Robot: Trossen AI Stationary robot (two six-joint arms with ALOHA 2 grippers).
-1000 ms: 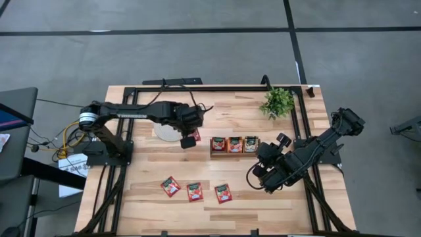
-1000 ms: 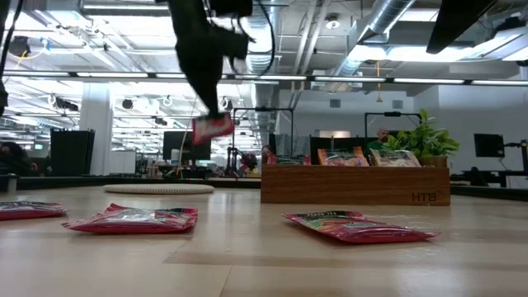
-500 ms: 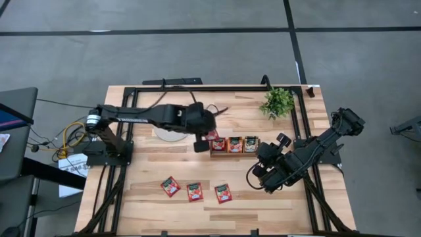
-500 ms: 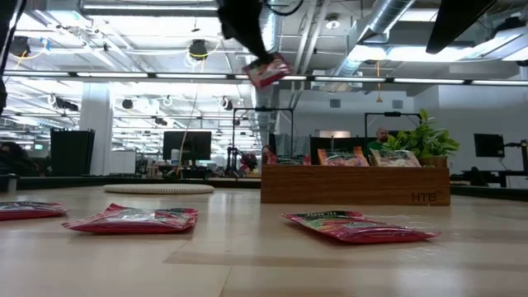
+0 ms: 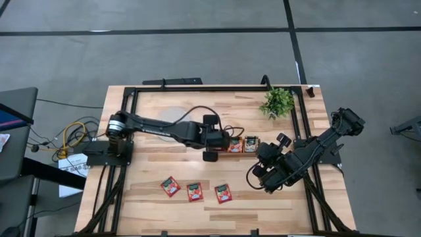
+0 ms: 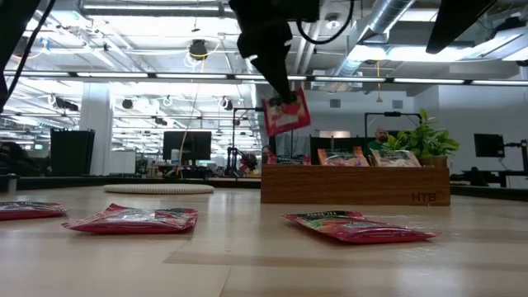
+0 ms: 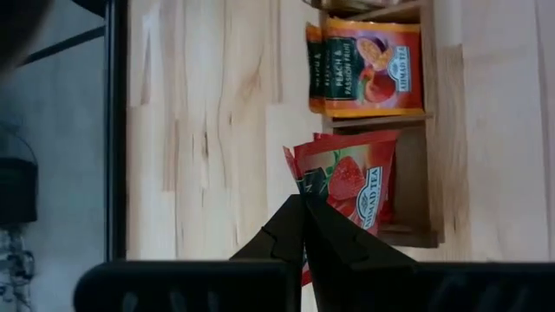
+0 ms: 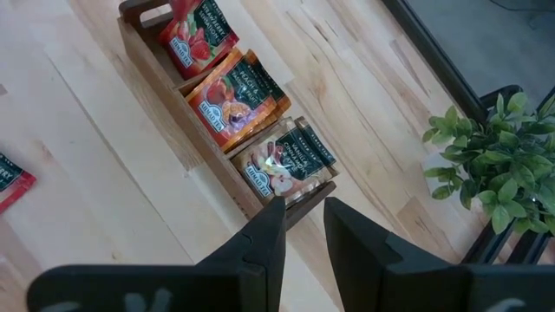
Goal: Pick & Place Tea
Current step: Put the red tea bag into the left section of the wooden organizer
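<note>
A wooden worktop (image 5: 151, 197) seen from above, with two dark robot arms. The left end effector (image 7: 302, 208) reaches across to the middle of the worktop, its fingers pressed together and pinching a red strawberry tea sachet (image 7: 347, 178) by one edge. The sachet hangs below it, tilted, directly above the end compartment of a brown wooden tray (image 6: 355, 186) with three sections; in the level view the sachet (image 6: 286, 114) is clearly in the air, above the tray's rim.

Beyond that end effector, the tray's middle compartment holds orange peach and passion fruit sachets (image 7: 373, 68), and the far compartment holds pale sachets (image 8: 286, 160).

On the worktop, on the near side of the left end effector and well apart from it, three more red sachets (image 5: 195, 191) lie flat in a row.

Further right, the right end effector (image 8: 303, 227) rests above the worktop just beside the tray's far end, fingers slightly spread and gripping nothing. A small green plant (image 5: 277, 102) stands behind it near the worktop's back edge.
</note>
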